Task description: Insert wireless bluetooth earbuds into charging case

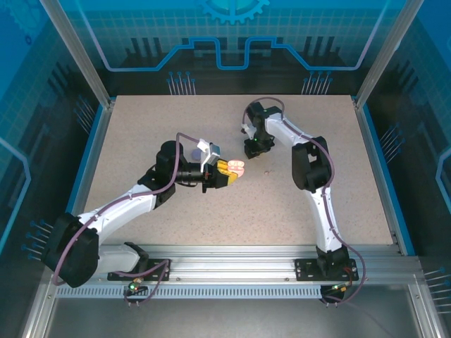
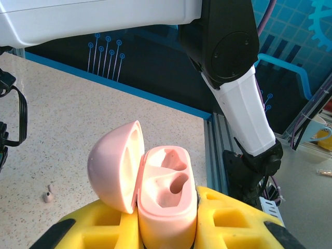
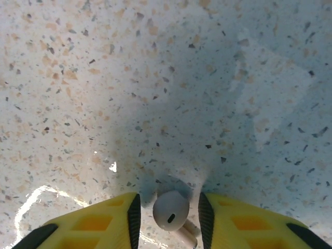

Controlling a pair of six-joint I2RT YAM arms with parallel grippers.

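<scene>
1. Left gripper is clamped on the pink charging case, held upright. Its lid is flipped open to the left.
2. Right gripper is down at the speckled table. Its jaws are apart, straddling a pale earbud lying there, with a sliver of gap each side.
3. Second pale earbud is on the table too, well apart from the case.

Robotics lab: an enclosed two-arm test cell

A white left arm and right arm are bolted to an aluminium rail at the near edge of a speckled table. Aluminium posts and clear blue panels printed with gear and circuit-trace graphics fence it in, and purple cables loop along the arms.
</scene>
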